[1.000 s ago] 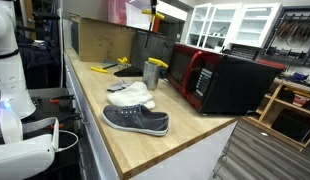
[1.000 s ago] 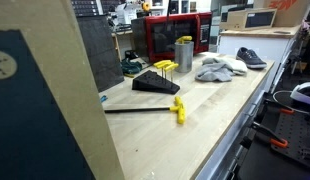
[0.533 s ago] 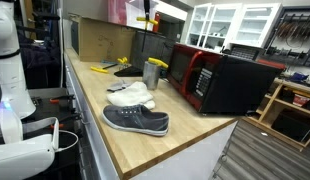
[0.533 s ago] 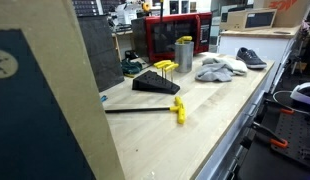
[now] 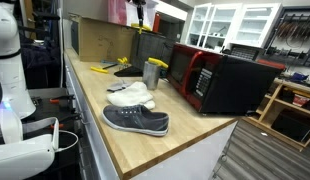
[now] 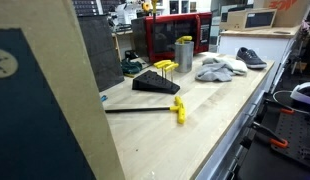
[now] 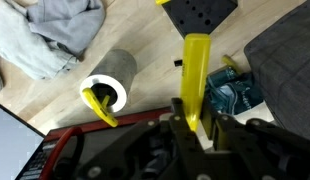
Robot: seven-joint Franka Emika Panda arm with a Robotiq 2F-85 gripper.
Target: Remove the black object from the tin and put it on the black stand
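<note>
In the wrist view my gripper [image 7: 198, 118] is shut on the black object [image 7: 196, 70], whose bright yellow part sticks out ahead of the jaws; its dark part is hidden. The silver tin [image 7: 113, 75] lies below and to the left, with another yellow-tipped piece [image 7: 98, 105] in its mouth. The black stand [image 7: 200, 14] is at the top edge. In an exterior view the gripper [image 5: 142, 12] hangs high above the tin [image 5: 152, 73] and stand [image 5: 128, 70]. The tin [image 6: 184, 53] and stand [image 6: 155, 82] also show in the other exterior view.
A grey shoe [image 5: 136, 120] and a crumpled grey cloth [image 5: 130, 95] lie on the wooden counter [image 5: 185, 150]. A red-and-black microwave [image 5: 220, 80] stands behind the tin. A flat yellow item [image 6: 178, 108] with a black rod lies near the stand. A teal tool [image 7: 231, 95] sits beside it.
The gripper has moved well sideways and somewhat down with the object held high above the counter. The tin, stand, shoe and cloth have not moved.
</note>
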